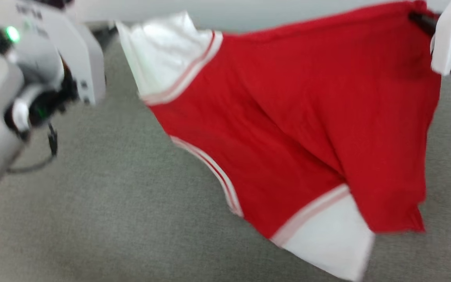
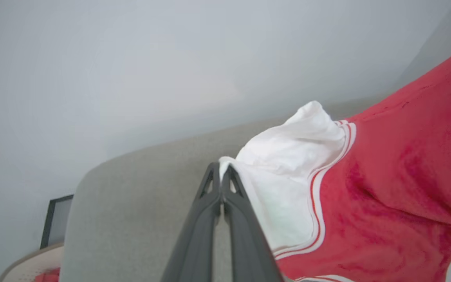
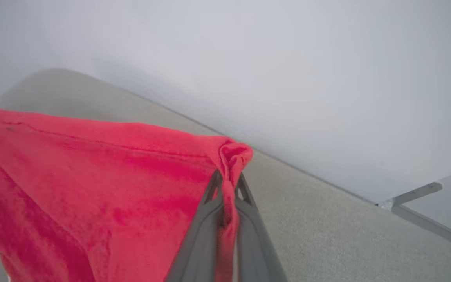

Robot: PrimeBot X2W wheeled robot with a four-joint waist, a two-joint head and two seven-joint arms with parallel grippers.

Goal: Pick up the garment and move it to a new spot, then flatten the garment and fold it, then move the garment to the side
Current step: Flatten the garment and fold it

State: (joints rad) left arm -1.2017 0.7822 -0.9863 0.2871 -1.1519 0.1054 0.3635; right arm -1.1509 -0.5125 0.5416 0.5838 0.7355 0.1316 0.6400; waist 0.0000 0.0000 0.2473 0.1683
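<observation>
- The left gripper [image 2: 220, 174] has its jaws pressed together, pinching the edge of the white sleeve [image 2: 288, 164] at their tips.
- The garment [image 1: 288, 117] hangs spread between both grippers over the grey surface [image 1: 112, 203]. It is soft, light and limp and will probably sag and swing, so corners and hems make the best holds.
- The right gripper [image 3: 227, 184] is clamped on a bunched red corner, a thin pinch that might slip.

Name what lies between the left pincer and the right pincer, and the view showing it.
The garment itself: the left pincer grips its white sleeve, the right pincer a red corner, and the head view shows it hanging stretched between them.
</observation>
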